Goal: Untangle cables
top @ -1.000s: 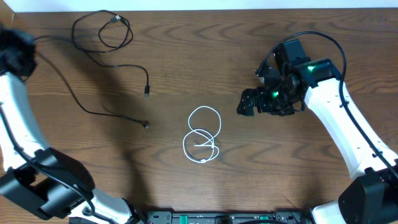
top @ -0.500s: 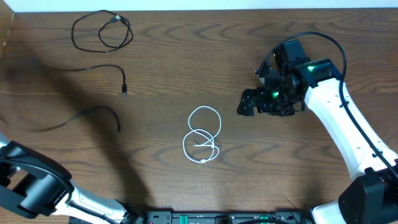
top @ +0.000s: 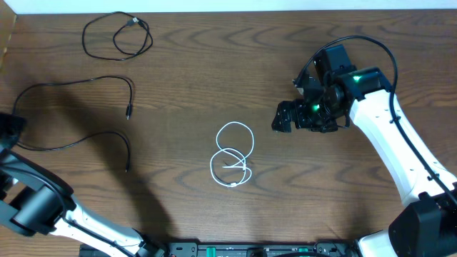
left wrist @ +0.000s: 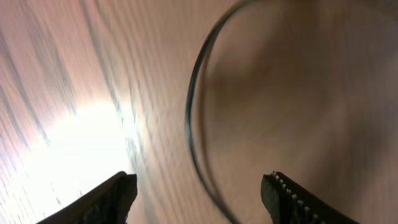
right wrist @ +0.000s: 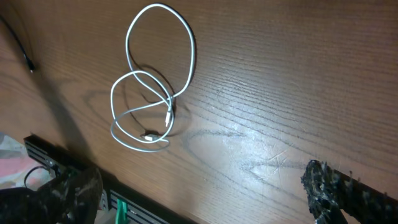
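A white cable (top: 230,150) lies in loose overlapping loops at the table's centre, also seen in the right wrist view (right wrist: 166,102). One black cable (top: 84,39) is coiled at the top left. A second, long black cable (top: 86,80) sprawls along the left side, both plug ends free. In the blurred left wrist view my left gripper (left wrist: 199,199) is open just above the wood, and a curve of black cable (left wrist: 189,118) runs under the gap, untouched. My right gripper (top: 282,118) hovers open to the right of the white cable, holding nothing.
The left arm (top: 28,193) reaches in from the bottom left and casts a wide shadow over the left side. The right arm (top: 385,135) comes in from the bottom right. A black rail (top: 257,250) borders the near table edge.
My left gripper opened and let go of the long black cable, which dropped and slid leftward. The left arm swung from the top left down to the left edge. The right arm stayed still.
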`<state>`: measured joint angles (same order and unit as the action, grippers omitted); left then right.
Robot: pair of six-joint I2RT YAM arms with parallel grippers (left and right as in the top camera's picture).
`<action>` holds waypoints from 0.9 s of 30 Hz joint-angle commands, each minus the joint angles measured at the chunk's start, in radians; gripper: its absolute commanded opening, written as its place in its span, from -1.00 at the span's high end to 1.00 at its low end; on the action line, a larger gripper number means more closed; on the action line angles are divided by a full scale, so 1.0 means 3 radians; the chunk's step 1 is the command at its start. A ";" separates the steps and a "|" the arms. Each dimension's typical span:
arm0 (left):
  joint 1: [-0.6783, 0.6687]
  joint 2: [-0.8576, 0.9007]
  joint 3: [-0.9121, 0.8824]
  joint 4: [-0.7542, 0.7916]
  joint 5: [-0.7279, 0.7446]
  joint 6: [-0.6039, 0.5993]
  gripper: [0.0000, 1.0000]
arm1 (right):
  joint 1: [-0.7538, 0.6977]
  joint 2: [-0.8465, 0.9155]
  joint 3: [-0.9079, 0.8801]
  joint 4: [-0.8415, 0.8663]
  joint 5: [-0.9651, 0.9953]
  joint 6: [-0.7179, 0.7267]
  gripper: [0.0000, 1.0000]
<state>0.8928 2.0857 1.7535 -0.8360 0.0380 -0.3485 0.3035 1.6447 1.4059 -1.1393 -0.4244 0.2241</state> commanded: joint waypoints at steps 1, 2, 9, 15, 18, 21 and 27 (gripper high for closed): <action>-0.0008 0.0317 0.0033 -0.0247 -0.0069 -0.0100 -0.37 | -0.0024 0.0010 -0.0004 0.0009 0.0013 0.0023 -0.99; -0.0008 0.0404 0.0033 -0.0287 -0.0069 -0.0086 -0.37 | -0.0024 0.0010 -0.0004 0.0008 0.0013 0.0023 -0.99; -0.0008 0.0655 0.0031 -0.0235 -0.0069 -0.0086 -0.37 | -0.0024 0.0010 -0.0004 -0.0085 0.0013 0.0023 -0.99; -0.0008 0.0660 0.0027 -0.0127 -0.0065 -0.0102 0.14 | -0.0024 0.0010 -0.0004 -0.0070 0.0013 0.0025 -0.98; -0.0006 0.0660 0.0027 -0.0117 0.0048 -0.0235 0.85 | -0.0024 0.0010 -0.0004 -0.0062 0.0013 0.0024 -0.99; -0.0006 0.0660 0.0027 -0.0043 0.0498 -0.0690 0.85 | -0.0024 0.0010 -0.0004 -0.0071 0.0011 0.0024 -0.99; -0.0006 0.0638 0.0038 0.0725 0.1717 -0.0740 0.85 | -0.0024 0.0010 -0.0004 -0.0145 0.0011 0.0024 -0.98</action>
<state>0.8940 2.2742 1.7554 -0.7021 0.3119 -0.5259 0.3035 1.6447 1.4059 -1.1717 -0.4217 0.2249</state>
